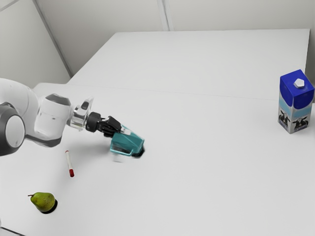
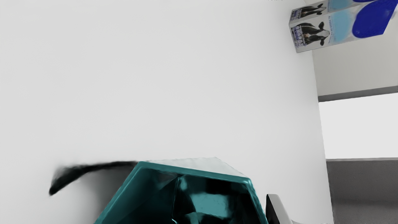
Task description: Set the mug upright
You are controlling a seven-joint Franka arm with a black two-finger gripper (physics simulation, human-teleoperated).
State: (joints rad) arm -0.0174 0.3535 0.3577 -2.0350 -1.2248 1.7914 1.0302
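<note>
**Teal mug tilted at the tool**

The mug [image 1: 129, 142], in the exterior view, leans on or just above the counter [image 1: 206, 162], its base toward four o'clock and its mouth toward the tool [image 1: 123, 131], which reaches in from between ten and eleven o'clock. Whether the tool is spread or pinching the mug cannot be told. In the wrist view the mouth faces the hand; this alignment presumably serves to let the tool work at the rim end and swing the base beneath. The mug is not upright as it lies. The milk carton [image 1: 295, 105], between two and three o'clock of the mug, and the pear [image 1: 43, 202] and marker [image 1: 69, 164], near eight, probably leave room for turning.
</note>
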